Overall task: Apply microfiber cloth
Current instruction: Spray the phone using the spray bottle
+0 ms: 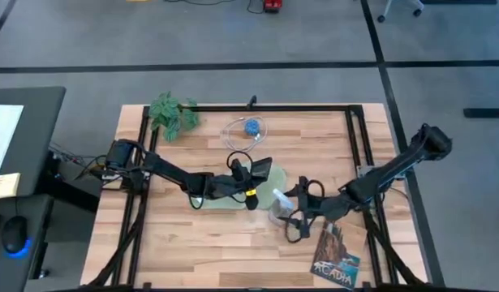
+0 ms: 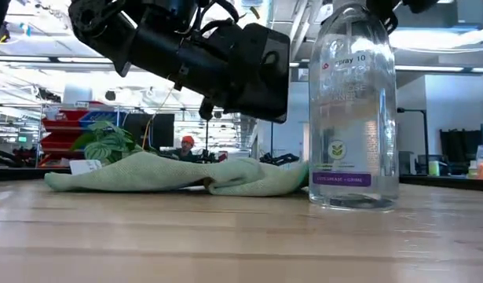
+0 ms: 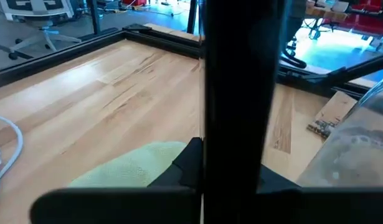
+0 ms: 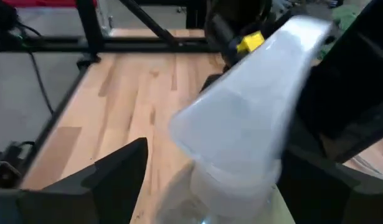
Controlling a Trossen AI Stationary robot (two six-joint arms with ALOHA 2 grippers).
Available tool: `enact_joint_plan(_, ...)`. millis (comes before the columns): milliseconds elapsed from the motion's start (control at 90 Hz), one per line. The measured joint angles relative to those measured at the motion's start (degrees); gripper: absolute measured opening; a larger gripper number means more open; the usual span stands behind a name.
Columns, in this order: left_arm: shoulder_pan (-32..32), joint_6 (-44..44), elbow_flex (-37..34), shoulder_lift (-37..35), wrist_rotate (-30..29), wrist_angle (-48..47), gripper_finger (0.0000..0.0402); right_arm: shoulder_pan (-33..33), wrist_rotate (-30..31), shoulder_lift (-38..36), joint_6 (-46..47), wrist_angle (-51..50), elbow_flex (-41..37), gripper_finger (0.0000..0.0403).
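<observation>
Bottle (image 2: 353,110), clear spray type, upright nearest on the counter (image 2: 225,244), its white head between the right claw's open fingers. Just behind and beside it, microfiber cloth (image 2: 178,174), rumpled flat near mid-counter. Soft, light, likely to bunch and slide; best pinched at a raised fold or edge. Above it, left claw (image 1: 251,188), pinching a flat black phone-like slab (image 3: 241,93). Farther back, leafy plant (image 1: 173,113).

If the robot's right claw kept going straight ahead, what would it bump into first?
Probably the clear spray bottle: it stands right in front of the right gripper, between its fingers. Whether they already touch it is unclear. Beyond lies the green cloth.
</observation>
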Motion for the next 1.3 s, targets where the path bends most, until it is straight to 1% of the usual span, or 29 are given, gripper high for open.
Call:
enact_joint_plan(67,0.0,0.0,0.0,0.0,0.0,-0.3,0.0013,0.4,1.8,1.3,0.0,-1.6,1.6,0.0279)
enact_joint_plan(133,0.0,0.0,0.0,0.0,0.0,-0.4,0.0013,1.1,4.4,2.0,1.2,-4.4,3.2,0.025)
enact_joint_plan(211,0.0,0.0,0.0,0.0,0.0,-1.0,0.0013,2.2,7.5,2.2,4.2,-8.8,4.7,0.0204)
enact_joint_plan(322,0.0,-0.1,0.0,0.0,0.0,-1.0,0.0013,4.3,10.8,1.6,10.6,-15.2,7.1,0.0128)
enact_joint_plan(356,0.0,-0.1,0.0,0.0,0.0,-1.0,0.0013,5.1,12.4,1.6,12.0,-17.2,7.8,0.0118)
enact_joint_plan(511,0.0,-0.1,0.0,0.0,0.0,-0.9,0.0013,8.4,15.6,2.1,20.9,-24.9,10.9,0.0118)
enact_joint_plan(600,0.0,-0.2,0.0,0.0,-0.1,-0.8,0.0013,9.4,16.2,2.0,27.2,-25.0,11.1,0.0118)
enact_joint_plan(689,0.0,-0.2,0.0,0.0,-0.2,-0.7,0.0013,10.3,18.2,2.2,31.9,-24.6,11.1,0.0118)
enact_joint_plan(778,0.0,-0.2,0.0,0.0,-0.4,-0.8,0.0013,10.9,21.2,3.7,33.2,-24.2,11.2,0.0118)
enact_joint_plan(1011,0.0,-0.2,0.0,0.0,-0.5,-0.8,0.0013,9.5,22.8,7.6,33.9,-21.6,11.6,0.0118)
enact_joint_plan(1067,0.0,-0.2,0.0,0.0,-0.5,-0.8,0.0013,9.4,22.8,8.0,33.8,-21.4,11.6,0.0135)
enact_joint_plan(1122,0.0,-0.2,0.0,0.0,-0.5,-0.8,0.0013,9.4,21.5,8.0,33.5,-21.1,11.5,0.0168)
enact_joint_plan(1211,0.0,-0.2,0.0,0.0,-0.6,-0.7,0.0013,9.6,19.2,7.7,29.8,-21.5,11.3,0.0222)
enact_joint_plan(1300,0.0,-0.2,0.0,0.0,-0.5,-0.8,0.0013,10.0,16.0,6.6,26.8,-21.7,11.2,0.0264)
